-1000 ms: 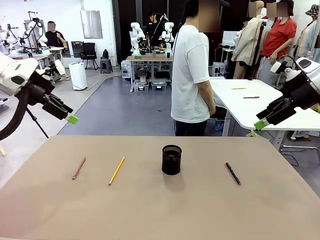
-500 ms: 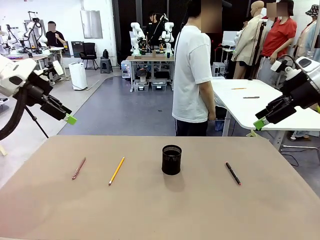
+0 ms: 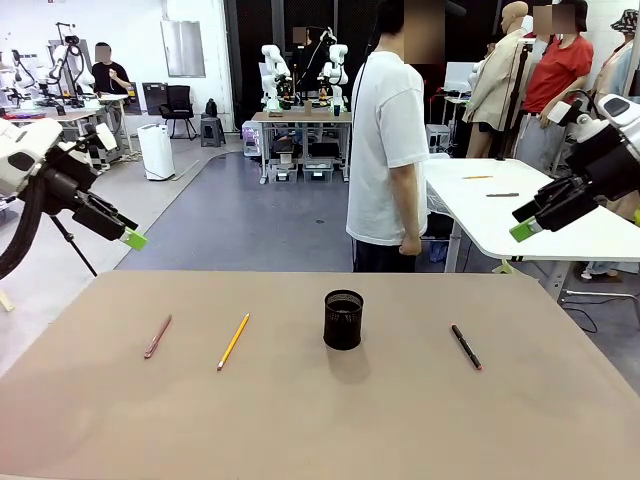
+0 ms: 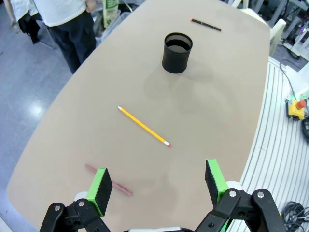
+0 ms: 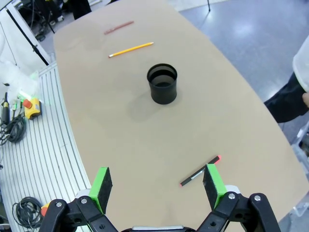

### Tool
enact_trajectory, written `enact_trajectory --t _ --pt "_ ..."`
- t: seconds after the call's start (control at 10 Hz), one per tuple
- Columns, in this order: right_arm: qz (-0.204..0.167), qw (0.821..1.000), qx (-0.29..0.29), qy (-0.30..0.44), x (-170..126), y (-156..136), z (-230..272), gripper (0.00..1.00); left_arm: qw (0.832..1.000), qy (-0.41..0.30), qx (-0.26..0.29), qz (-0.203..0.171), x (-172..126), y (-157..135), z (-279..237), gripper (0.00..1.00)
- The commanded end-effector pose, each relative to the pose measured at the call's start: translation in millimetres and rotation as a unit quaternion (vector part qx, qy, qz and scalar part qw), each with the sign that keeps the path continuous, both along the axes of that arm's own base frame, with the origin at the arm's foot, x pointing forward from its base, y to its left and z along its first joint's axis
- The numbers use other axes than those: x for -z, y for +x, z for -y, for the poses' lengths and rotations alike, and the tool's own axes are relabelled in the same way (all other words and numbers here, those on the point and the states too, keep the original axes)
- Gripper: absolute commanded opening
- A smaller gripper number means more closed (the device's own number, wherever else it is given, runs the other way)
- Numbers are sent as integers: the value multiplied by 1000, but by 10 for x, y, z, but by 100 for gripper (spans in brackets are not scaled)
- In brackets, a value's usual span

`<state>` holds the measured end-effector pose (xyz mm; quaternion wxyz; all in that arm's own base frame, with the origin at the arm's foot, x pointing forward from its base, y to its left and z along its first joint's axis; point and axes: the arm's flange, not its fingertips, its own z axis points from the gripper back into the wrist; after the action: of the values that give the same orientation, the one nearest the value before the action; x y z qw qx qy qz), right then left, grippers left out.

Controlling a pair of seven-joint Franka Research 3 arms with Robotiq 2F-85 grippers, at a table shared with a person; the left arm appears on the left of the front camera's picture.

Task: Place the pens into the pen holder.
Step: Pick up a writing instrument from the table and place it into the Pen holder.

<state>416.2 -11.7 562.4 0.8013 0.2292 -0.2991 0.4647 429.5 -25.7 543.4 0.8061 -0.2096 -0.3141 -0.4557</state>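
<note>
Pens [image 3: 233,341] lie on table [image 3: 300,420] flanking upright pen holder [image 3: 343,320].

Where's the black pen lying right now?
Front view: the black pen lies flat on the table, to the right of the pen holder, apart from it.

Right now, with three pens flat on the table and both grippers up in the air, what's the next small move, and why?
Probably lower the right gripper toward the black pen, which lies on the table just ahead of its open jaws. No pen is in the pen holder yet, the left gripper is also open and empty, and nothing blocks that descent.
</note>
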Motion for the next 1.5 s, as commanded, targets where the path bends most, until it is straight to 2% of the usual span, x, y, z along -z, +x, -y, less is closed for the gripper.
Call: enact_trajectory --t 0.0,0.6,0.8,1.0,1.3,1.4 --pt "-7 1000 1 4 12 -11 -13 100 1000 2 1 1 -8 -5 -4 100" --pt "-7 1000 1 4 12 -11 -13 100 1000 3 -1 1 -3 -2 7 100" --pt "-7 1000 1 4 12 -11 -13 100 993 55 -77 -63 10 127 344 100" --pt "-7 1000 1 4 12 -11 -13 100 980 93 -130 -119 177 285 676 100" --pt "-7 1000 1 4 12 -11 -13 100 958 139 -208 -138 493 541 980 100" --pt "-7 1000 1 4 12 -11 -13 100 946 172 -231 -148 632 638 1042 100"
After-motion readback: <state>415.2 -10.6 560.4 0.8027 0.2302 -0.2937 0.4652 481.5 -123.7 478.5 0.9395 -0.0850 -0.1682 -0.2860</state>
